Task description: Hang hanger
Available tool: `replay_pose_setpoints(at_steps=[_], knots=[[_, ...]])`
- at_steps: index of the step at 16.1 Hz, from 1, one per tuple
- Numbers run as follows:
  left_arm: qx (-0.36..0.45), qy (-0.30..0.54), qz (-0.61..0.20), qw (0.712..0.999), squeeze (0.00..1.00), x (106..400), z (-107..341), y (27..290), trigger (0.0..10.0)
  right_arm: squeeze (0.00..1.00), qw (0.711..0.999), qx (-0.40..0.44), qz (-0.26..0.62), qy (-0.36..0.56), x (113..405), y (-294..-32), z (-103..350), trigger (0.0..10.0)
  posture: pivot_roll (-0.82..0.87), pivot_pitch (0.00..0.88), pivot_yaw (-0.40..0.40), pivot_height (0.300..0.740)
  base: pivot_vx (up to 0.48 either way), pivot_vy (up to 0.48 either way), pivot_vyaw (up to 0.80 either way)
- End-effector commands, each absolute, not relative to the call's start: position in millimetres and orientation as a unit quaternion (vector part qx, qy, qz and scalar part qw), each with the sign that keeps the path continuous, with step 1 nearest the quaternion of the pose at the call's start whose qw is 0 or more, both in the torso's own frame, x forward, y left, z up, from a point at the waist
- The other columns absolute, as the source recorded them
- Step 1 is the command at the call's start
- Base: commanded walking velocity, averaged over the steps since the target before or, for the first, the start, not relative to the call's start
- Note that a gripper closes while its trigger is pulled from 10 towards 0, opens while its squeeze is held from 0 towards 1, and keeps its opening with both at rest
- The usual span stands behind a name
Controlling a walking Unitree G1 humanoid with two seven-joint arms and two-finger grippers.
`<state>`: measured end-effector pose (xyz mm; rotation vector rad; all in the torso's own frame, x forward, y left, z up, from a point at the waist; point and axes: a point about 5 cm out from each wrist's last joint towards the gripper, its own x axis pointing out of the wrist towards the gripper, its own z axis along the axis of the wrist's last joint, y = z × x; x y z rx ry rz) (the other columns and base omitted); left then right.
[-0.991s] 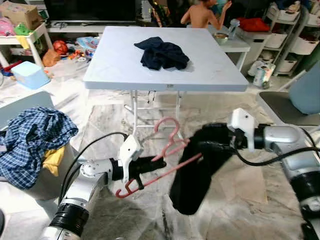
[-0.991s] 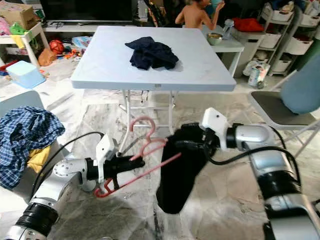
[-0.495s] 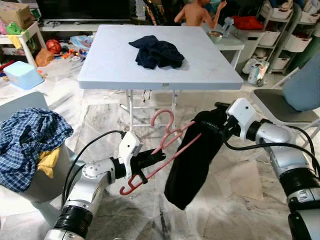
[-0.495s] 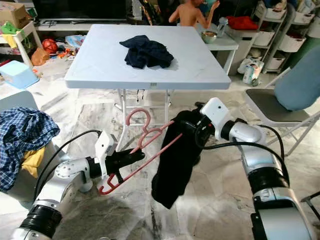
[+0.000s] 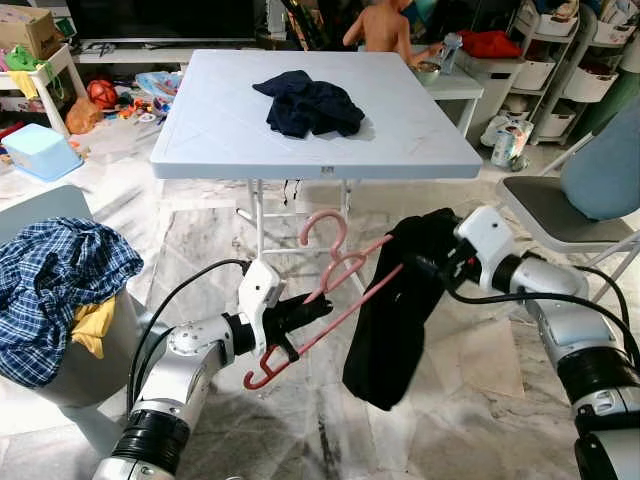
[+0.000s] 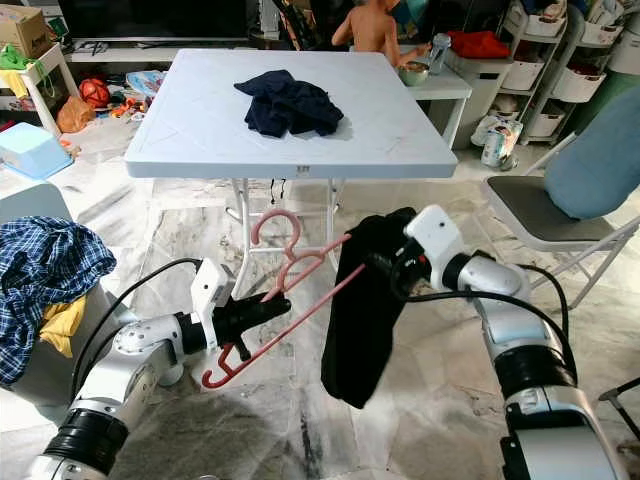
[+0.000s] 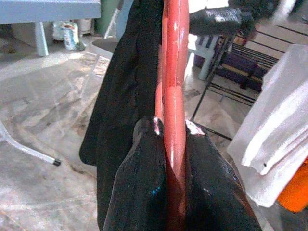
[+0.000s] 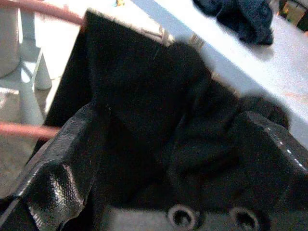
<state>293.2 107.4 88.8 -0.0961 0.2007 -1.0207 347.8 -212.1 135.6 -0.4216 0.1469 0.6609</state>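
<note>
The pink plastic hanger [image 5: 335, 290] is held out over the marble floor [image 5: 470, 400], just in front of the white folding table [image 5: 230, 130], tilted so its hook points up and one hooked end hangs low by the left arm. The left gripper [image 5: 305, 312] is clamped tight on the hanger's upper sloping arm; in the left wrist view you can see both black fingers [image 7: 144, 183] pressed against the pink rod. A black garment [image 5: 395, 300] is draped over the hanger's far end and hangs down loose. The right gripper [image 5: 432, 262] is buried in the top of that cloth with the fingers spread around a bunch of it. A gray bin [image 5: 85, 365] off to the robot's left holds a blue plaid shirt [image 5: 55, 290] and something yellow [image 5: 95, 325]. A dark navy garment [image 5: 308, 103] is crumpled on the table. No readable writing anywhere.
</note>
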Motion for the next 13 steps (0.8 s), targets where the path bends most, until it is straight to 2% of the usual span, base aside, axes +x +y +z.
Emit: replay_pose_setpoints(at_steps=[1,2,3,4,5,6,9,13], knots=[[-0.044,0.046,-0.489,0.870,0.00,302.9,111.3,102.8,0.0,1.00,0.920,-0.214,0.318,0.088,346.8,-212.7,131.2,10.0,-0.12,0.000,-0.068,0.740,0.000,0.000,0.00],[-0.045,0.044,-0.488,0.870,0.00,302.3,111.6,101.7,0.0,1.00,0.919,-0.207,0.323,0.096,345.6,-207.2,125.9,8.4,-0.11,0.000,-0.068,0.740,0.000,0.000,0.00],[-0.045,0.044,-0.486,0.872,0.00,302.6,111.7,102.1,0.0,1.00,0.918,-0.209,0.323,0.102,345.1,-205.7,123.2,3.9,-0.11,0.000,-0.068,0.740,0.000,0.000,0.00],[-0.047,0.043,-0.482,0.874,0.00,302.9,112.0,103.2,0.0,0.92,0.918,-0.202,0.324,0.105,344.4,-202.6,120.5,0.0,-0.11,0.000,-0.069,0.740,0.000,0.000,0.00],[-0.049,0.043,-0.481,0.874,0.00,303.0,112.4,104.2,0.0,0.38,0.919,-0.190,0.328,0.105,343.7,-198.7,119.3,0.0,-0.11,0.000,-0.070,0.740,0.000,0.000,0.00],[-0.051,0.044,-0.481,0.874,0.00,302.9,112.3,104.6,0.0,0.00,0.918,-0.185,0.334,0.104,343.0,-194.0,118.0,0.0,-0.11,0.000,-0.071,0.740,0.000,0.000,0.00],[-0.054,0.041,-0.483,0.873,0.00,302.7,113.2,102.3,0.0,0.00,0.927,-0.167,0.321,0.096,346.9,-181.6,117.3,0.0,-0.11,0.000,-0.073,0.740,0.000,0.000,0.00],[-0.054,0.045,-0.492,0.868,0.00,300.2,111.9,99.4,0.0,0.00,0.948,-0.153,0.265,0.093,352.9,-186.3,118.3,0.0,-0.11,0.000,-0.075,0.740,0.000,0.000,0.00]])
